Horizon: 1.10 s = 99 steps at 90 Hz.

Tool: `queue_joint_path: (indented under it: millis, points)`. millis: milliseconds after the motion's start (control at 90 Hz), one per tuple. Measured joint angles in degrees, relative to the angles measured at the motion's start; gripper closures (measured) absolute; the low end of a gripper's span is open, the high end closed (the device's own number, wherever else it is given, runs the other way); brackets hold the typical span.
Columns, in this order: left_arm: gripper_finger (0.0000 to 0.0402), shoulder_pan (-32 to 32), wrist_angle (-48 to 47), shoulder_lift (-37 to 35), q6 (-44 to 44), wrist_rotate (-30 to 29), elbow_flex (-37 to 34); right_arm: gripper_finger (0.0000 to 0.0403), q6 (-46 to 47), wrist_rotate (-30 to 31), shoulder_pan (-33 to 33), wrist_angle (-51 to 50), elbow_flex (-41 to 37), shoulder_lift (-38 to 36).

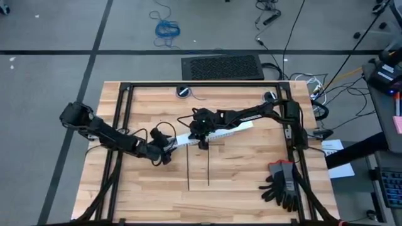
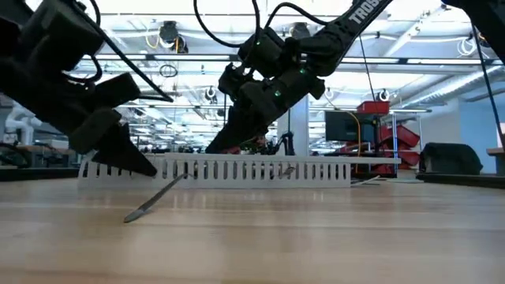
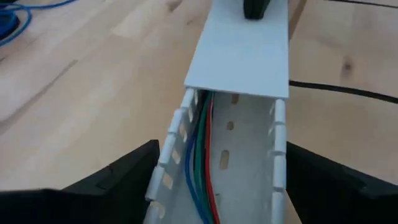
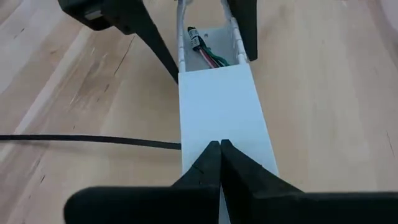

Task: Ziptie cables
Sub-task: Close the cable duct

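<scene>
Sliding the lid off the wire duct

Left gripper [image 3: 217,180], spread, straddles the duct [image 3: 233,155]; right gripper [image 4: 220,155], clenched, presses the lid [image 4: 221,112]. Slide steadily, sparing the cables [image 3: 204,155].

White letters reading "TROS" run along the dark arm [image 2: 359,17] in the low view, cut off at the top edge. Nothing else is readable.
</scene>
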Motion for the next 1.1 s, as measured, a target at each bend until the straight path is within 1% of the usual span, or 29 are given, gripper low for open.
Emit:
queue_joint_path:
  millis: [144, 244, 444, 544, 622, 778, 967, 1100]
  points:
    - [0.0136, 0.0, 0.2, 0.0, 0.0, 0.1, 0.0, 0.0403, 0.1, 0.0, 0.1, -0.1, 0.0, 0.0]
    - [0.0145, 0.0, 0.2, 0.0, 0.0, 0.3, 0.0, 0.0403, 0.2, -1.4, 0.1, 0.0, 0.0, 0.0]
    - [0.0147, -0.1, 0.2, 0.0, -0.2, 0.8, 0.0, 0.0403, 1.9, -3.2, 0.4, 4.5, -0.2, 0.1]
    - [0.0147, -0.1, 0.2, 0.0, -0.2, 0.9, 0.0, 0.0403, 2.3, -2.9, 0.5, 6.5, -0.2, 0.3]
    - [0.0147, -0.1, 0.2, 0.0, -0.2, 0.8, 0.0, 0.0403, 1.7, -1.8, 0.6, 6.4, -0.2, 0.0]
    - [0.0147, 0.0, 0.1, 0.0, -0.4, 0.8, 0.1, 0.0403, 1.9, -1.6, 0.3, 4.1, -0.1, -0.8]
    - [0.0148, 0.7, 0.0, 0.0, -0.2, 1.4, 0.1, 0.0403, 2.1, -2.0, 0.3, 6.3, -0.1, 0.4]
    - [0.0148, 0.8, 1.4, 0.0, 1.9, 2.6, -0.1, 0.0403, 2.3, -2.0, 0.2, 7.1, 0.0, 1.5]
